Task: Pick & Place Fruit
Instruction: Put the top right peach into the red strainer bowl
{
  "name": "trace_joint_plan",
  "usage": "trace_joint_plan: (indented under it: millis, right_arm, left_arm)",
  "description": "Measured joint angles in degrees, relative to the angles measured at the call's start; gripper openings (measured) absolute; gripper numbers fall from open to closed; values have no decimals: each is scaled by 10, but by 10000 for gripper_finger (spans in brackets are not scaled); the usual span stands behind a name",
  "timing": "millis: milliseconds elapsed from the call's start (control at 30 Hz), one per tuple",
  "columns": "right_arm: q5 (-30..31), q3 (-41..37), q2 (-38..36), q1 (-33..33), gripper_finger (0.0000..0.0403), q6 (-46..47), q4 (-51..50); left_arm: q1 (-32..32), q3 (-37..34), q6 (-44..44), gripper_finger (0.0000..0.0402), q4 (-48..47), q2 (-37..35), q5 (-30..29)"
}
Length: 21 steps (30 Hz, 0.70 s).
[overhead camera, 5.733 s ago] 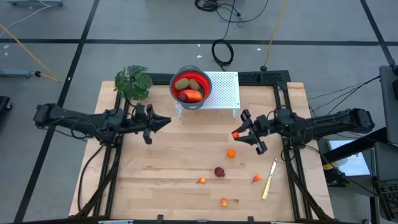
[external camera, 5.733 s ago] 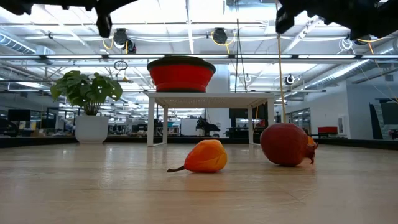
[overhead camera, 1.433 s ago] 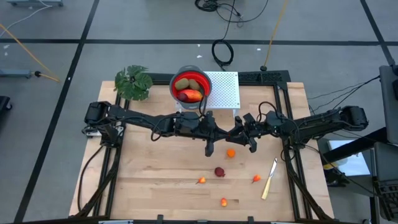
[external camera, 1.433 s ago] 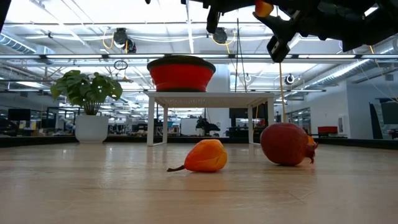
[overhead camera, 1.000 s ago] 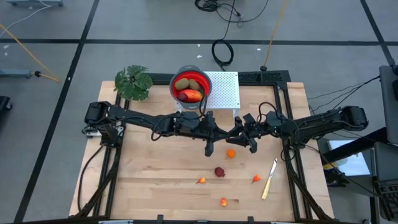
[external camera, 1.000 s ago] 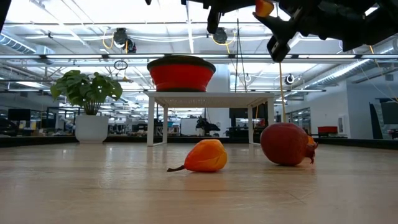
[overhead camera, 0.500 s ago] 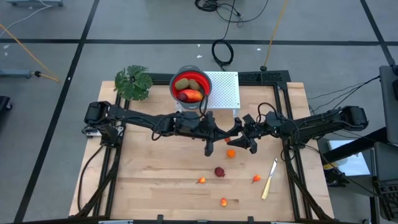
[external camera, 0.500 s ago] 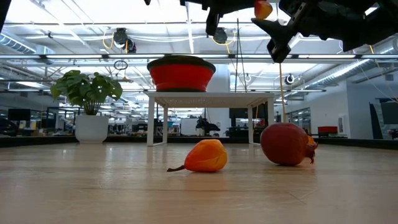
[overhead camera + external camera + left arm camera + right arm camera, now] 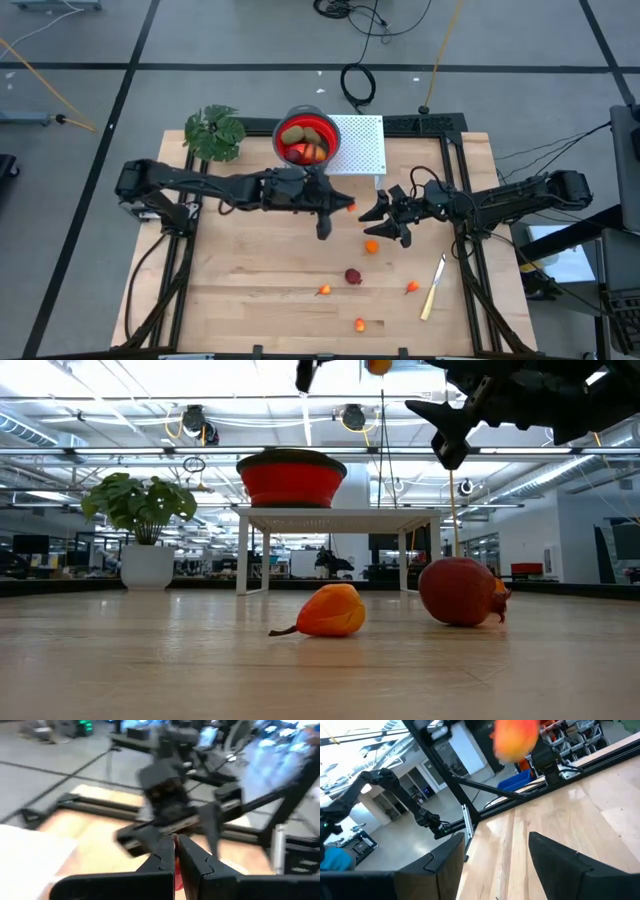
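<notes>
Carrying a small orange fruit (image 9: pixel 349 207) pinched tight in its fingertips, the left gripper (image 9: pixel 345 207) heads for the red bowl (image 9: pixel 306 139) on the far rack; the right gripper (image 9: pixel 384 216), jaws spread and empty, waits just right of it.

Both arms are matt black, built of slim jointed links with black cables looped alongside. The left gripper (image 9: pixel 337 207) and right gripper (image 9: pixel 383 222) each end in two flat, angular black fingers (image 9: pixel 445 861).
</notes>
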Motion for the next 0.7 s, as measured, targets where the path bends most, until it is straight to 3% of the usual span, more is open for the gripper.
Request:
trace_joint_plan:
  millis: [267, 467, 700]
  right_arm:
    - [-1, 0, 0, 0, 177, -5, -23]
    - [-4, 0, 0, 1, 123, -17, -19]
    - [-50, 0, 0, 1, 54, -19, -17]
  left_arm:
    - [16, 0, 40, 0, -27, -40, -81]
    - [39, 0, 58, 0, -27, -40, -110]
    - [73, 0, 58, 0, -44, -40, -144]
